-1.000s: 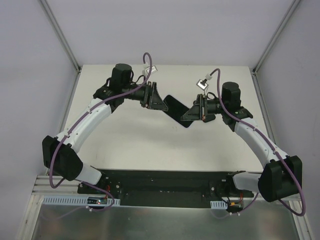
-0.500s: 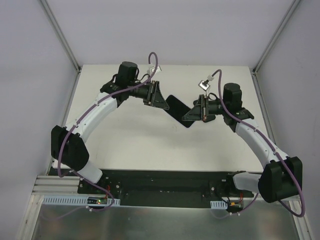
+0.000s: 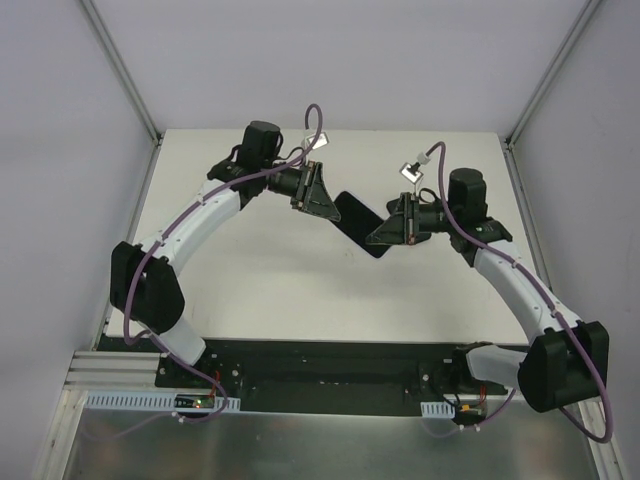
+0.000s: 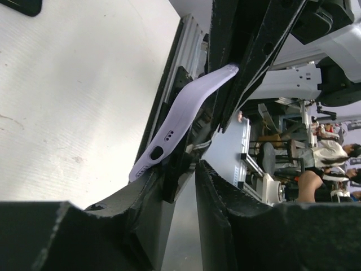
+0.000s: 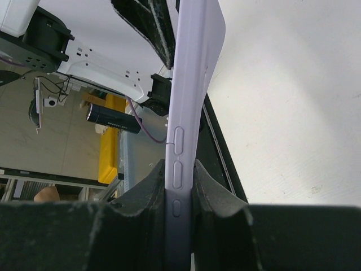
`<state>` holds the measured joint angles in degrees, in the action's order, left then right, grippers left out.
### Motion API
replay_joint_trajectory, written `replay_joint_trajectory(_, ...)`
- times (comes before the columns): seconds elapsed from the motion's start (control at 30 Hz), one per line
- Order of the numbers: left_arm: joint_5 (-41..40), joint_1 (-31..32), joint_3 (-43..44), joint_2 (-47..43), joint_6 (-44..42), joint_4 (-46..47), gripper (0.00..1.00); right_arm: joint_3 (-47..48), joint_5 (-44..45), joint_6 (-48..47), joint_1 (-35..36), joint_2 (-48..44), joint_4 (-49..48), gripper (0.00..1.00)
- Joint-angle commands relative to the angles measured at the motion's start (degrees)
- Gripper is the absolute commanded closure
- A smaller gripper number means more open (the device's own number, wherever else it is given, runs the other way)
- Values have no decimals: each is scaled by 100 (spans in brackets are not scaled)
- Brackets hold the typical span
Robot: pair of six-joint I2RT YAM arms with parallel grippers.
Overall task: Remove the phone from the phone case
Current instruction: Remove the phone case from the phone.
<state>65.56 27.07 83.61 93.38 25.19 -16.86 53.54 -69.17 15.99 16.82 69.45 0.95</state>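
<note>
Flex is shown by the soft lilac silicone phone case (image 4: 186,110), held aloft around the dark slab phone (image 3: 358,220), ends pinched by left gripper (image 4: 180,178) and right gripper (image 5: 179,169); peeling a corner lip is advised.

White table (image 3: 270,290), grey walls (image 3: 60,150), people (image 4: 318,178) in the background

Bowed lilac phone case (image 4: 181,116) — end between jaws
</note>
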Motion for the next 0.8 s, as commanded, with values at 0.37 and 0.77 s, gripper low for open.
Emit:
replay_joint_trajectory(0.37,783,1037,-231,136,759,1361,64,403,-537,-333,436,-292,-1220,100)
replay_joint_trajectory(0.77,766,1011,-31,75,-256,523,100,535,-159,-1790,436,-344,439,96)
